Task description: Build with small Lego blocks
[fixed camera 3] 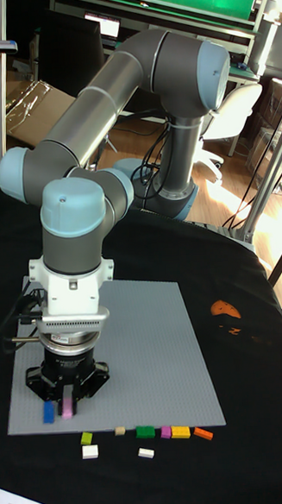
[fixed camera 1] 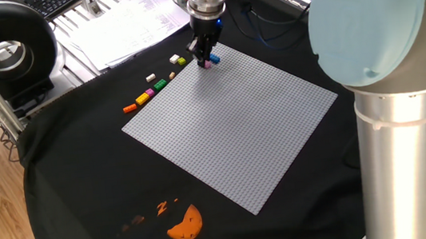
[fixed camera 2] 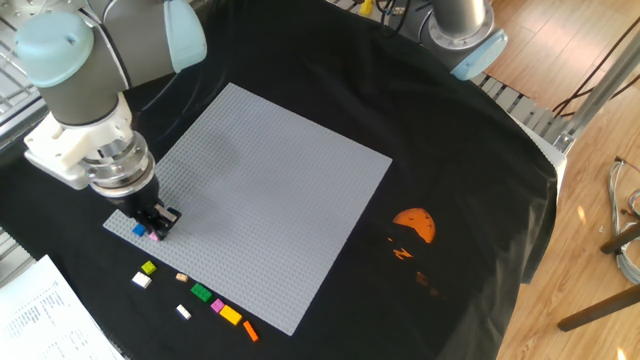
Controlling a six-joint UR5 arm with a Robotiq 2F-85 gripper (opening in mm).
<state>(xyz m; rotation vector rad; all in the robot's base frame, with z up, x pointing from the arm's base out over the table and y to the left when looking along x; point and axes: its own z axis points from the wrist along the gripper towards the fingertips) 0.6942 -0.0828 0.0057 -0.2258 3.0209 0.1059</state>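
In one fixed view, the black two-finger tool (fixed camera 1: 205,58) stands upright over the far corner of the large grey studded square baseplate (fixed camera 1: 233,121), its fingers clamped on a tiny pink plastic brick (fixed camera 1: 205,64). A tiny blue plastic brick (fixed camera 1: 216,58) sits on the plate just beside it. Off the plate, on the black cloth covering the counter (fixed camera 1: 76,191), lies a loose row of small bricks, from an orange one (fixed camera 1: 129,108) to a white one (fixed camera 1: 175,59).

In the other fixed view, the tool (fixed camera 2: 155,226) holds the pink brick (fixed camera 2: 154,236) at the plate's left corner, the blue brick (fixed camera 2: 139,230) just beside it.

In the tall fixed view, the pink brick (fixed camera 3: 69,408) hangs between the fingers, beside the blue brick (fixed camera 3: 49,412).
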